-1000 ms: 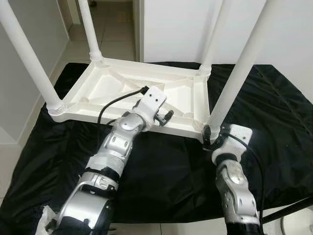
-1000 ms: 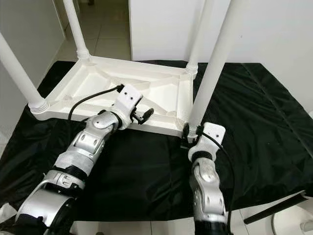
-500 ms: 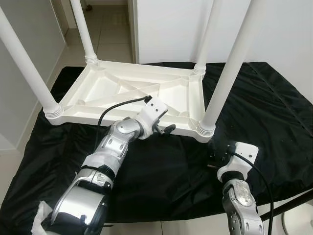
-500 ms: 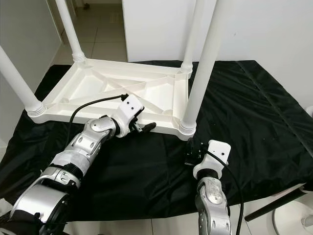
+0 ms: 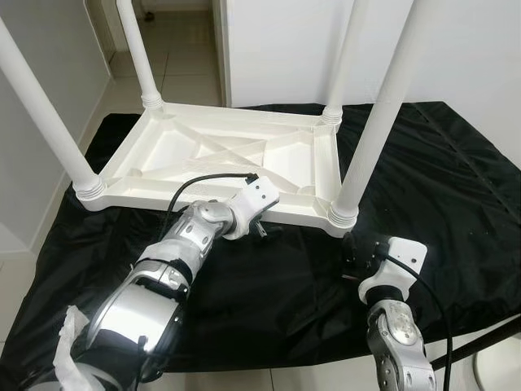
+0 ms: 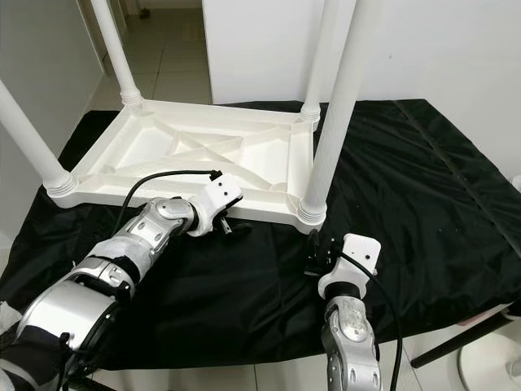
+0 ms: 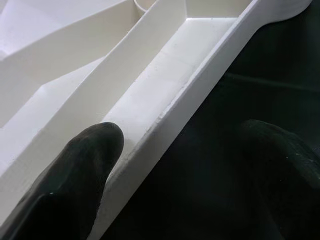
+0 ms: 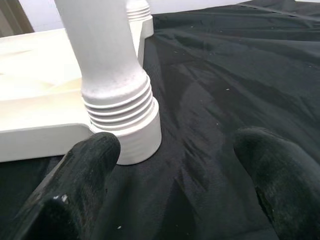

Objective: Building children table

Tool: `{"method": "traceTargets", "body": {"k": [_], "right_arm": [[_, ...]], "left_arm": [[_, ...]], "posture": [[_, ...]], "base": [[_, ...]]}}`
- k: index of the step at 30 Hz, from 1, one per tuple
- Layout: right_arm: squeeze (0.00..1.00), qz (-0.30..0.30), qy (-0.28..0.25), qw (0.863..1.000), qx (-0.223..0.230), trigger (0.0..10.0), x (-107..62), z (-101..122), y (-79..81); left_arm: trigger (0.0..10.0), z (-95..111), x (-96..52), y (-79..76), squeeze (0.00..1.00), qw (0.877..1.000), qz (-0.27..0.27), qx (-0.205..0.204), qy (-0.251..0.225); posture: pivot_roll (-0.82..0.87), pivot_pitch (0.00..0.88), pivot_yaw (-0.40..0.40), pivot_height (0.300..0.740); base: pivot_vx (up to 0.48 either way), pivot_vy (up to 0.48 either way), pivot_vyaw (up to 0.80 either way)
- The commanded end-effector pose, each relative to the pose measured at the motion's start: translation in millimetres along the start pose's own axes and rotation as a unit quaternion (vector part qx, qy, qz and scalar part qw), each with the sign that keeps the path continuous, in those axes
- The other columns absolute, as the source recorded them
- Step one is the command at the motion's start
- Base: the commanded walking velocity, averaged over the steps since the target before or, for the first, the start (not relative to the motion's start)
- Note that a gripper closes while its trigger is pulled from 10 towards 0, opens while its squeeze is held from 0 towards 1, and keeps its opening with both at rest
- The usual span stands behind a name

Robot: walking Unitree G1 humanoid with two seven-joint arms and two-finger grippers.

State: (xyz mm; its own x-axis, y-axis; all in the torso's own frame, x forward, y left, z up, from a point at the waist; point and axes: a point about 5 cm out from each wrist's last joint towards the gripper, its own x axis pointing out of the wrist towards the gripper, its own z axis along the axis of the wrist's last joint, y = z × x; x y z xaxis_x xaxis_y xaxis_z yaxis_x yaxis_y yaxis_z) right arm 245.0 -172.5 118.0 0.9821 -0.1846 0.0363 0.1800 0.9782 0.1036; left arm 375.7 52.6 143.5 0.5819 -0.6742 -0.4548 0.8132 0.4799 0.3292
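- The white children table lies upside down on a black cloth that covers a work table. Its four legs point up from the corners.
- The near right leg stands in its socket; in the right wrist view its threaded collar sits down against the corner of the frame.
- The right gripper is low over the cloth, just beside the base of that leg and not touching it. Its fingers are spread wide and hold nothing.
- The left gripper is at the near long edge of the frame. Its jaws are wide apart: one finger is on the inner side of the edge wall, the other is over the cloth outside. I cannot tell if it presses on the plastic.
- I judge that the leg-fitting step is nearly finished, because all four legs appear seated and no loose part lies on the cloth.
- The next move probably calls for a check that the near right leg is tight, or for turning the table onto its legs. For the turn, both grippers need a firm hold on the frame edge or on two legs, because the legs make the piece tall and it can tip sideways.
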Motion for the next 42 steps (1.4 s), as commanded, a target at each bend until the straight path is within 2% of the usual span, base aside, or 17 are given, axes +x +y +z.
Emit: {"method": "traceTargets", "body": {"k": [1,7,10,21,23,26,36,37,42], "right_arm": [[0.00,-0.007,-0.010,1.000,-0.002,10.0,-0.9,4.0,-0.7],[0.00,-0.010,-0.010,1.000,-0.004,10.0,-2.2,3.5,-1.1],[0.00,-0.016,-0.011,1.000,-0.007,10.0,-2.5,3.7,-2.5],[0.00,-0.022,-0.011,1.000,-0.012,10.0,-1.4,2.9,-4.6],[0.00,-0.024,-0.011,1.000,-0.012,10.0,-0.4,3.0,-5.3],[0.00,-0.028,-0.011,0.999,-0.016,10.0,1.9,2.8,-6.3],[0.00,-0.030,-0.014,0.999,-0.016,10.0,3.6,4.1,-6.5],[0.00,-0.031,-0.014,0.999,-0.016,10.0,4.0,3.9,-6.8],[0.00,-0.031,-0.014,0.999,-0.017,10.0,4.7,3.5,-6.9]], "left_arm": [[10.0,-5.5,-1.6,9.8,0.00,0.997,0.073,0.003,0.023],[10.0,-7.4,-1.9,11.0,0.00,0.997,0.070,0.011,0.035],[10.0,-15.8,-2.6,9.6,0.00,0.996,0.050,0.035,0.067],[10.0,-19.4,-2.7,6.5,0.00,0.995,0.016,0.059,0.079],[10.0,-19.4,-3.2,4.8,0.00,0.995,-0.006,0.059,0.077],[10.0,-22.0,-7.9,-0.2,0.00,0.991,-0.082,0.076,0.073],[10.0,-29.3,-16.6,-3.2,0.00,0.982,-0.147,0.093,0.073],[10.0,-31.8,-20.4,-5.3,0.00,0.977,-0.173,0.100,0.069],[10.0,-33.7,-27.3,-11.3,0.00,0.968,-0.219,0.110,0.054]], "posture": [[-0.15,0.011,0.067,0.740],[-0.16,0.017,0.075,0.740],[-0.16,0.021,0.081,0.740],[-0.16,0.026,0.085,0.740],[-0.16,0.030,0.085,0.740],[-0.16,0.036,0.086,0.740],[-0.14,0.044,0.088,0.740],[-0.14,0.047,0.089,0.740],[-0.14,0.049,0.088,0.740]], "base": [[0.000,0.000,0.00],[0.000,0.000,0.00],[0.000,0.000,0.00],[0.000,0.000,0.00],[0.000,0.000,0.00],[0.000,0.000,0.00],[0.000,0.000,0.00],[0.000,0.000,0.00],[0.000,0.000,0.00]]}}
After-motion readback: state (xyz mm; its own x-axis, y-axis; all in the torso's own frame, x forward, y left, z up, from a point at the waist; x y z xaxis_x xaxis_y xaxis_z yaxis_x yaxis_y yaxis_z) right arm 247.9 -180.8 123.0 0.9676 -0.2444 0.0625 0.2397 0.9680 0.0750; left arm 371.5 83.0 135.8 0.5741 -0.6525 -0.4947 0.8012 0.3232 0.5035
